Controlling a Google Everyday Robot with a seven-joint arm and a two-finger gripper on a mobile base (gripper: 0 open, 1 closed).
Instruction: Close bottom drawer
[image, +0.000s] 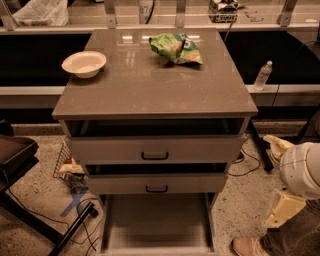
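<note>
The robot's white, rounded gripper (295, 172) hangs low at the cabinet's right side; I cannot tell whether it is open or closed. Left of it and lower, the wide pale-grey bottom drawer (155, 222) stands pulled out. A tan shoe (246, 246) lies below the gripper.

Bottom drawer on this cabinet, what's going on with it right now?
The bottom drawer is pulled far out, its grey floor showing. The top drawer and middle drawer look slightly open too. The robot's end effector hangs right of the cabinet, open, holding nothing and clear of the bottom drawer. The drawer is not yet closed.
</note>
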